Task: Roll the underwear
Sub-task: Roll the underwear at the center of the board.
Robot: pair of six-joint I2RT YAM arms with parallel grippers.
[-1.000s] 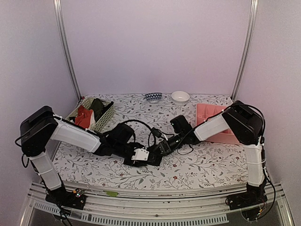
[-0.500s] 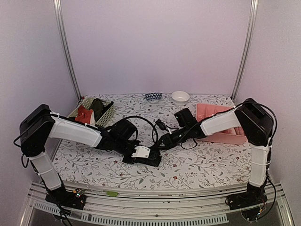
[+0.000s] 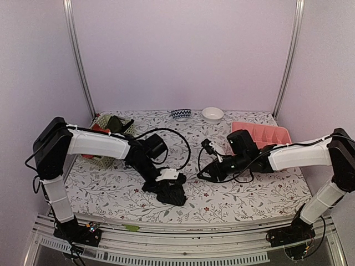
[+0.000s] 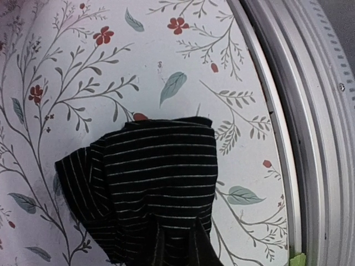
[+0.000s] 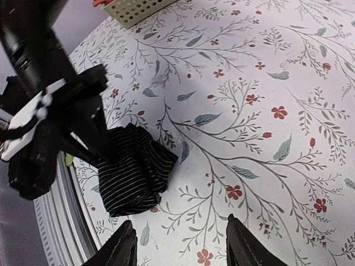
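The left fingers are closed on the near end of the black underwear. The garment lies bunched in a loose, partly folded bundle on the floral counter, close to its metal front rail. The grip probably serves to pin or turn the cloth so the roll can be tightened. The bundle looks uneven, with one flap splayed to the side, so the roll is not neat yet.

The right fingers stand spread wide with nothing between them. They hover above bare counter a little way from the bundle, which leaves the left arm room to work.

The red-orange underwear sits in the pale green perforated basket at the far left, partly hidden behind the left arm. A pink divided tray lies behind the right arm. A patterned bowl and a white bowl stand at the back edge, well apart from the work. Nothing blocks the bundle except the nearby rail.
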